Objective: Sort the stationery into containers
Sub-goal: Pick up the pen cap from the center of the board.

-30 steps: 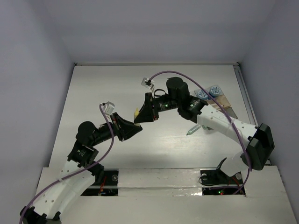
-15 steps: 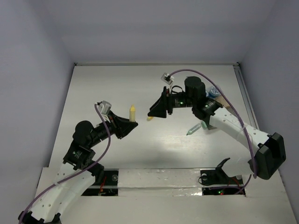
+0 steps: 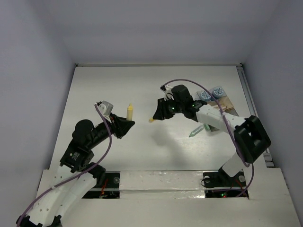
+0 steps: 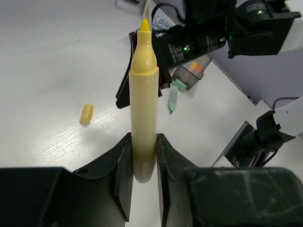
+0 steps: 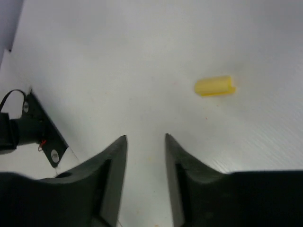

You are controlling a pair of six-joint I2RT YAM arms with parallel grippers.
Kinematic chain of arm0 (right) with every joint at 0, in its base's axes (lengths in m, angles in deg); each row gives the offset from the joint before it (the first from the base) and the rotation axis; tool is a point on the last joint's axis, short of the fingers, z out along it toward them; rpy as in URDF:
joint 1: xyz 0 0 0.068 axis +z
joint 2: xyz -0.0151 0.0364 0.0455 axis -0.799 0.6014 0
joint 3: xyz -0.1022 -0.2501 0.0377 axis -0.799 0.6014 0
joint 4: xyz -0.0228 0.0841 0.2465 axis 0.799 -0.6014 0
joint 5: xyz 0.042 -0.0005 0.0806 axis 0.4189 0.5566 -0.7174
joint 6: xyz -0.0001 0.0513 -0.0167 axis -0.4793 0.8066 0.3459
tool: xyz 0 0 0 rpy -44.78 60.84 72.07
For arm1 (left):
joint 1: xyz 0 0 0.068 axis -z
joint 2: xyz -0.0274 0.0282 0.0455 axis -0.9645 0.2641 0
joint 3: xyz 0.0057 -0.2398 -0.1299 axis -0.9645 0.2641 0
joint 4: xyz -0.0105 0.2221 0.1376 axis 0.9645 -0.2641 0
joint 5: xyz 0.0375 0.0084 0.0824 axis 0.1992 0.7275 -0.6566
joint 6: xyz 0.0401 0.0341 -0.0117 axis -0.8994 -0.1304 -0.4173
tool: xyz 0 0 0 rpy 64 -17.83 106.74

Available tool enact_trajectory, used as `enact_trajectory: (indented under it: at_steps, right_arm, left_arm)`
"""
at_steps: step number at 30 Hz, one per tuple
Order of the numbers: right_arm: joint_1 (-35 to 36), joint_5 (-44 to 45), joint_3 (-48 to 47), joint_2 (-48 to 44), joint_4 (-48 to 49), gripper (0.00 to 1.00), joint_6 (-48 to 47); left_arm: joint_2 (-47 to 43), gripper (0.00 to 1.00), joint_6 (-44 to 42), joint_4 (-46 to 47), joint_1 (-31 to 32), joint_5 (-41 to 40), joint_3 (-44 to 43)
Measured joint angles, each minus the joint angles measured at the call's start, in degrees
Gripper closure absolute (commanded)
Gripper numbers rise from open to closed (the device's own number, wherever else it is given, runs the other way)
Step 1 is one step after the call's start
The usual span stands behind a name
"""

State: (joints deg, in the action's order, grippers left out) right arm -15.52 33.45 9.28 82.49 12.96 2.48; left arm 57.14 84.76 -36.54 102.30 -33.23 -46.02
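One uncapped yellow marker (image 4: 143,94), one loose yellow cap (image 3: 151,120) and one light-green pen (image 3: 195,131) — three single pieces. Round blue-and-white pots (image 3: 204,95) number two — more than five things in all. The trays (image 3: 227,102) are partly hidden, so their count cannot be told.

The marker (image 4: 143,109) is showing pale yellow with a brighter yellow tip, and the loose cap (image 5: 215,86) is matching it. The pen (image 4: 173,98) is looking mint green, the pots (image 3: 218,91) blue-and-white patterned, the table (image 3: 109,85) white, the cable (image 4: 286,100) purple.
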Motion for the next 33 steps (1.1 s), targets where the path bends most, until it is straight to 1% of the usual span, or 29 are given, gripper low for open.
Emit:
enact_trajectory:
  at_steps: [1, 2, 3, 4, 8, 12, 16, 23, 28, 33]
  right_arm:
    - [0.00, 1.27, 0.00, 1.36, -0.55, 0.42, -0.09]
    - [0.00, 2.47, 0.00, 2.84, -0.76, 0.30, 0.48]
    - [0.00, 3.43, 0.00, 3.93, -0.72, 0.26, 1.29]
    - [0.00, 4.00, 0.00, 4.87, -0.61, 0.25, 1.64]
    - [0.57, 5.68, -0.26, 9.22, 0.87, 0.24, 4.15]
    - [3.13, 5.57, -2.62, 15.76, 1.51, 0.24, 5.29]
    - [5.77, 5.14, -5.68, 19.63, 1.53, 0.24, 5.75]
    - [7.30, 5.90, -13.86, 23.15, 1.51, 0.24, 5.57]
    - [7.34, 9.84, -19.56, 26.21, -0.61, 0.25, 4.09]
    - [8.04, 13.57, -22.21, 28.81, -4.07, 0.25, 2.49]
  left_arm:
    - [-0.11, 1.00, -0.35, -0.24, 0.00, -0.35, 0.00]
    - [-0.20, 1.00, -0.59, -0.33, 0.00, -0.59, 0.00]
    - [-0.20, 1.00, -0.79, -0.33, 0.00, -0.72, 0.00]
    - [-0.20, 1.00, -0.85, -0.33, 0.00, -0.74, 0.00]
    - [-0.20, 1.00, -1.03, -0.35, -0.37, -0.50, 0.00]
    - [-0.33, 1.00, -1.16, -0.35, -1.18, 0.15, 0.02]
    - [-1.18, 1.00, -1.20, -0.26, -2.01, 0.48, 0.09]
    - [-1.40, 1.00, -1.20, -0.26, -2.64, 1.25, 0.13]
    - [-1.42, 1.00, -1.20, -0.26, -3.04, 1.75, 0.13]
    - [-1.40, 1.00, -1.20, -0.24, -3.74, 2.08, 0.13]
